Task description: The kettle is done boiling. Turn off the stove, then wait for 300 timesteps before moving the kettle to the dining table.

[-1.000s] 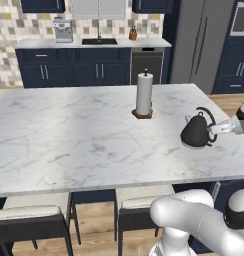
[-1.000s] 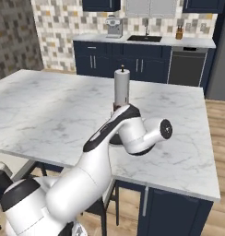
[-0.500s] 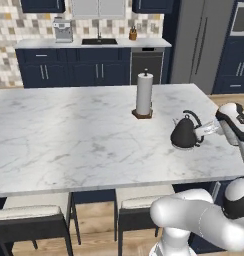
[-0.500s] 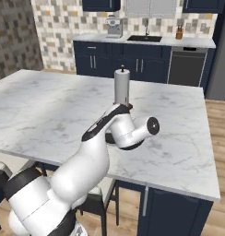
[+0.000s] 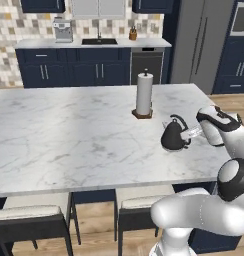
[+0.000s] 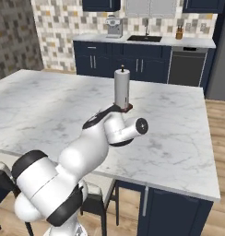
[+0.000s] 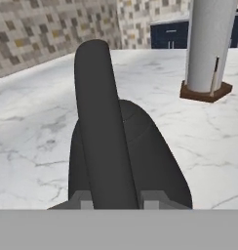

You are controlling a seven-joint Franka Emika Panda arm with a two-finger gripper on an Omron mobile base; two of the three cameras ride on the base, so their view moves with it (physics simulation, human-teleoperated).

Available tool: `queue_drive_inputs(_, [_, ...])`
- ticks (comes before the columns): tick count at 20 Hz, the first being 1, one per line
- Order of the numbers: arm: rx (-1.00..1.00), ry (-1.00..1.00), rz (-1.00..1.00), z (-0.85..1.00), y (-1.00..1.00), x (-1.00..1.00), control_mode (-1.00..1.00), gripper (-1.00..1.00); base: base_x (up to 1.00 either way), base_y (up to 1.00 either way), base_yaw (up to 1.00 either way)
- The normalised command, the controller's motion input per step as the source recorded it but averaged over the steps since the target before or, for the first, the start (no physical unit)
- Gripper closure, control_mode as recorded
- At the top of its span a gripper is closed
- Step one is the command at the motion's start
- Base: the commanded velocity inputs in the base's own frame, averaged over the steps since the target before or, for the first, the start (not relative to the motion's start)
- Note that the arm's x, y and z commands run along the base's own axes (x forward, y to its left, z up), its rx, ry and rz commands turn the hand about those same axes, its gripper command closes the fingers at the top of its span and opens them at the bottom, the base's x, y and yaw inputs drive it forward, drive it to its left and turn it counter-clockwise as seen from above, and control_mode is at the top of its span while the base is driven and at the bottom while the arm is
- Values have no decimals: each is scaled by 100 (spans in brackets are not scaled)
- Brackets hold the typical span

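Pincer (image 5: 190, 133) clamped on the kettle (image 5: 173, 136) by its thin arched handle, reaching in from the right side of the left base view. Kettle upright over the marble bench (image 5: 69, 135), toward its right end and near edge; contact between kettle base and marble not clear enough to tell. Dark rounded body with short spout turned to the left, away from the pincer. Seen along the hand, the handle (image 7: 102, 141) rising as a broad dark band straight up the middle, with the dark kettle body bulging behind it and the two finger tips (image 7: 81, 200) pressed at either side of its foot.

White paper-towel roll (image 5: 144, 94) standing upright on a small brown base, just beyond the kettle and a little to the left, apart from it; same roll (image 7: 208, 46) at the upper right of the hand view. Two cushioned dark stools (image 5: 29, 220) tucked under the near edge of the bench. Far behind, navy cabinets under a marble counter (image 5: 94, 43) with a sink (image 5: 99, 41) and a grey coffee machine (image 5: 62, 30), against a mosaic tile wall.
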Motion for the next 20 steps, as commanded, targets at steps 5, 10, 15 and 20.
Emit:
queue_drive_inputs(5, [-3, -1, 0, -34, 12, 31, -100, 100, 0, 0, 0])
queue_drive_inputs(10, [-3, -7, 0, -38, 11, 23, -100, 100, 0, 0, 0])
queue_drive_inputs(15, [-1, -5, 0, -33, 10, 24, -100, 100, 0, 0, 0])
queue_drive_inputs(20, [0, -1, 0, -27, 7, 25, -100, 100, 0, 0, 0])
